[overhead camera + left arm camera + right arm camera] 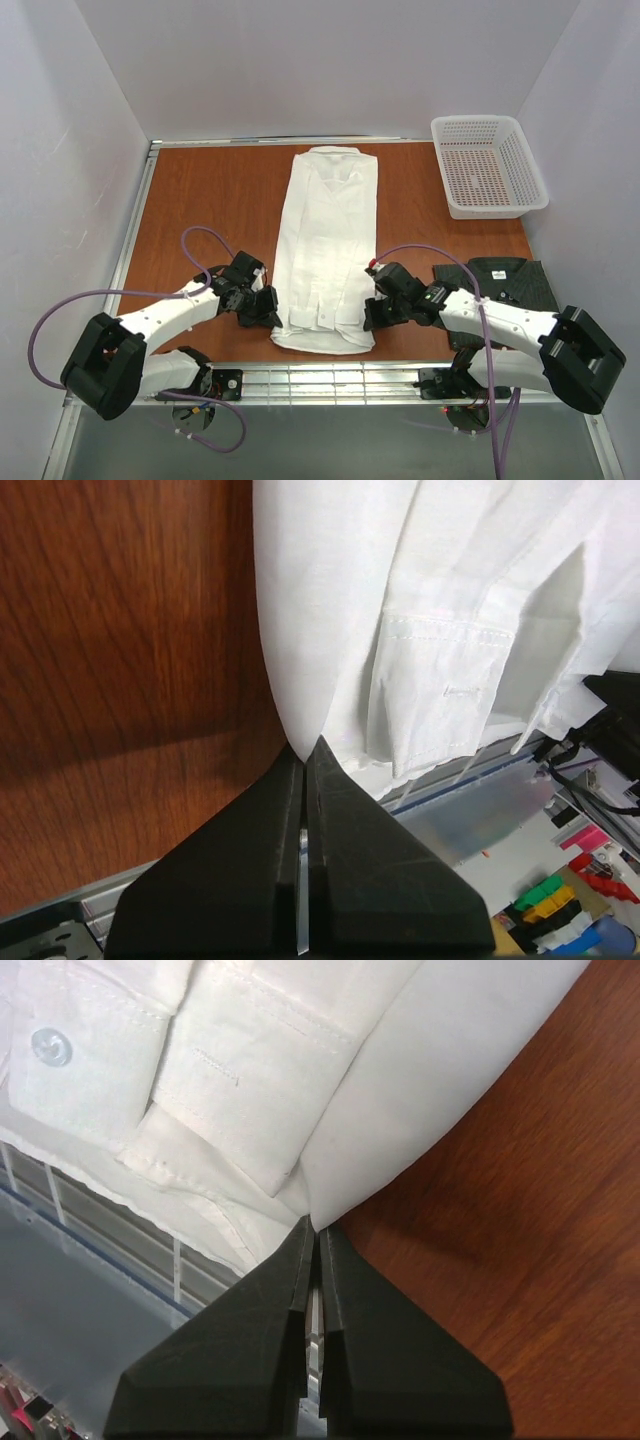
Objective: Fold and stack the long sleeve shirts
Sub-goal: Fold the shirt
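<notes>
The white long sleeve shirt lies lengthwise down the middle of the table, collar at the far end, sleeves folded in over the body, cuffs near the front hem. My left gripper is at its near-left corner. In the left wrist view the jaws are shut, pinching the edge of the white cloth. My right gripper is at the near-right corner, also shut on the shirt's edge. The dark charcoal shirt lies folded at the near right, beside the right arm.
A white mesh basket stands at the far right corner. The brown table ends in a metal rail at the near edge, just in front of the shirt's hem. White walls close in on the left, right and back.
</notes>
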`<state>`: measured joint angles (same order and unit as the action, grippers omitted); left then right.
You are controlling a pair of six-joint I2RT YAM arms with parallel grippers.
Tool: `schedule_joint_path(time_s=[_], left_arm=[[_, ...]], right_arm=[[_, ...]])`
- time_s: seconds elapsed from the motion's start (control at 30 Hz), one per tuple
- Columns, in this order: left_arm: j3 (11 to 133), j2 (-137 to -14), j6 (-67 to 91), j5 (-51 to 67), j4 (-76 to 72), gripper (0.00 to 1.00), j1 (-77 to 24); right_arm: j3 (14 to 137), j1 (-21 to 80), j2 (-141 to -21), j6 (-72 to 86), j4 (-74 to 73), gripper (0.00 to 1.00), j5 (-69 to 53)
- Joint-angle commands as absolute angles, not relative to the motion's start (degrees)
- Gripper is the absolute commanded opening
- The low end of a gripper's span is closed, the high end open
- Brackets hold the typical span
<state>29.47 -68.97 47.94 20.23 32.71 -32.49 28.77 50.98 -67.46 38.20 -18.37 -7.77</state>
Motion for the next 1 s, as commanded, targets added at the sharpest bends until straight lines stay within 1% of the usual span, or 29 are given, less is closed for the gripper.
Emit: schedule_joint_path(time_s=[0.0, 0.17, 0.33, 0.73, 0.97], left_arm=[[33.56, -65.39, 47.37, 19.6, 38.75, 0.0, -32.61], [41.47, -66.7, 46.85, 14.16, 40.26, 0.0, -32.43], [50.96, -74.68, 45.53, 11.08, 37.28, 0.0, -31.3], [71.17, -92.89, 43.42, 10.98, 28.92, 0.0, -24.09], [76.81, -100.45, 40.87, 11.77, 23.91, 0.0, -20.13]], right_arm=[[32.33, 49.41, -64.25, 34.11, -25.48, 0.01, -7.56], [37.86, 42.47, -63.19, 29.54, -27.77, 0.01, -10.02], [44.37, 34.64, -66.61, 23.65, -27.95, 0.01, -11.51], [65.47, 25.32, -85.06, 15.83, -27.6, 0.01, -14.76], [75.75, 21.36, -94.91, 13.01, -27.51, 0.01, -16.08]])
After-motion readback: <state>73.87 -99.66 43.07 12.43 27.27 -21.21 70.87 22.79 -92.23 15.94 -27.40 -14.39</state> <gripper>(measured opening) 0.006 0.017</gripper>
